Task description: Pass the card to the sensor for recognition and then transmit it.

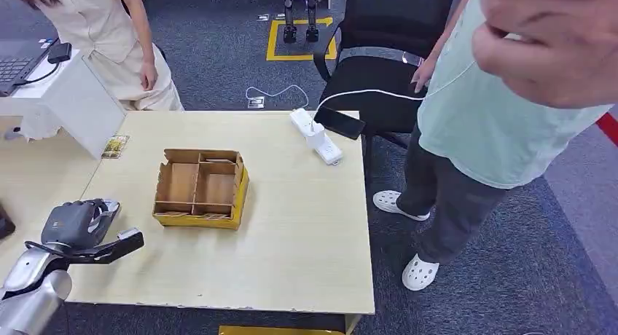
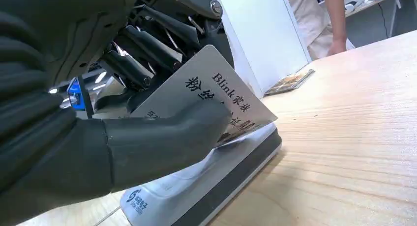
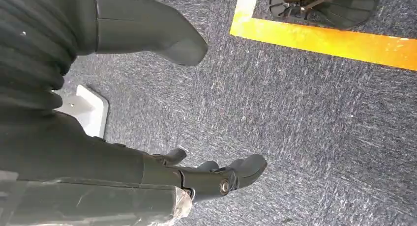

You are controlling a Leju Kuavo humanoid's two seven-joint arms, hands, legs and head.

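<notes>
A: Pose of the left arm first. We see it enter the head view from the lower left corner, forearm angled up over the near-left edge of the bench (image 1: 306,226), with the left robot hand (image 1: 76,226) at its end.

B: In the left wrist view we see that left robot hand (image 2: 147,113) pinching the card (image 2: 211,96), thumb (image 2: 167,135) pressed on the printed face and the darker fingers (image 2: 133,64) behind it. The card is tilted, its lower edge just above the sensor (image 2: 196,186), a flat white and dark pad lying on the bench. Whether card and sensor touch, we cannot tell.

A: And the right arm?

B: We see it hanging. The right wrist view shows the right robot hand (image 3: 162,113) above grey carpet (image 3: 305,118) and a yellow floor stripe (image 3: 319,39), thumb and fingers apart, holding nothing.

A: Other items on the bench?

B: We note a compartmented cardboard tray (image 1: 200,188) near the middle and a white power strip (image 1: 315,136) at the far edge. One person (image 1: 481,109) stands at the right of the bench, another (image 1: 109,36) beyond its far left corner.
</notes>
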